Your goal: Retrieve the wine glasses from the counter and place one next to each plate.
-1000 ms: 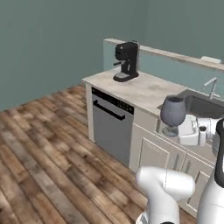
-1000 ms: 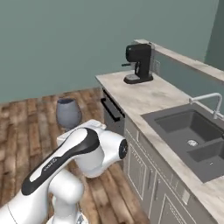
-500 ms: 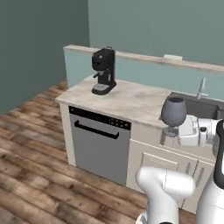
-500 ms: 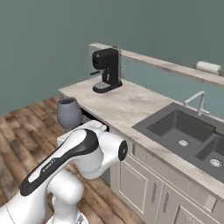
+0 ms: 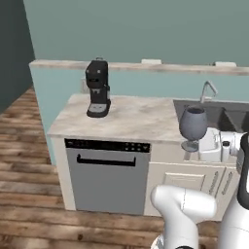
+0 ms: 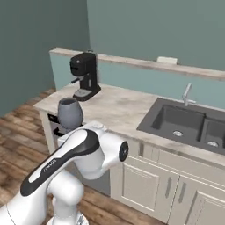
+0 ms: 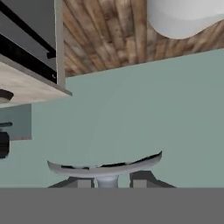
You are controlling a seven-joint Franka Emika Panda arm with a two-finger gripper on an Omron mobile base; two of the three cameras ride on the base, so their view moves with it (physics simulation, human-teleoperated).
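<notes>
The gripper (image 7: 107, 181) is clamped on the stem of one wine glass (image 5: 193, 125), its two dark fingertips (image 7: 141, 180) pressed either side of the stem just above the foot, jaws only narrowly apart. The glass stands upright in the air in front of the counter (image 5: 131, 119), its smoky bowl above the white hand, level with the worktop's front edge near the sink (image 6: 186, 125). From left to right along the counter: one black coffee machine (image 5: 97, 88) on the marbled top, one grey dishwasher (image 5: 107, 172) below it, then the dark double sink with one tap (image 5: 207, 91), cream cabinets beneath. A raised ledge (image 6: 149, 64) runs behind, and wood floor (image 5: 29, 194) lies in front.
</notes>
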